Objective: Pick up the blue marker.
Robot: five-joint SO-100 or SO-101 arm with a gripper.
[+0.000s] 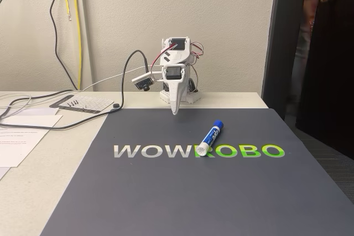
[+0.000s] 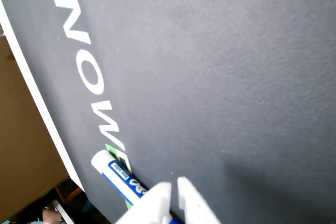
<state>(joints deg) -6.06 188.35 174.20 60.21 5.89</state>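
The gripper [image 2: 174, 188] is clear of the blue marker.

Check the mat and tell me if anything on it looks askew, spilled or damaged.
Nothing stands out. The blue marker lies flat and capped on the dark mat, set diagonally with its white end over the printed lettering; no spill or damage shows. The gripper hangs behind the marker, fingertips pointing down at the mat, jaws nearly together.

White arm folded at the far side, gripper [image 1: 176, 110] pointing down.

In the fixed view the arm sits hunched over its base, its tapered fingers close together, tips low. In the wrist view the gripper [image 2: 175, 186] enters from the bottom edge, a narrow gap between its white fingertips.
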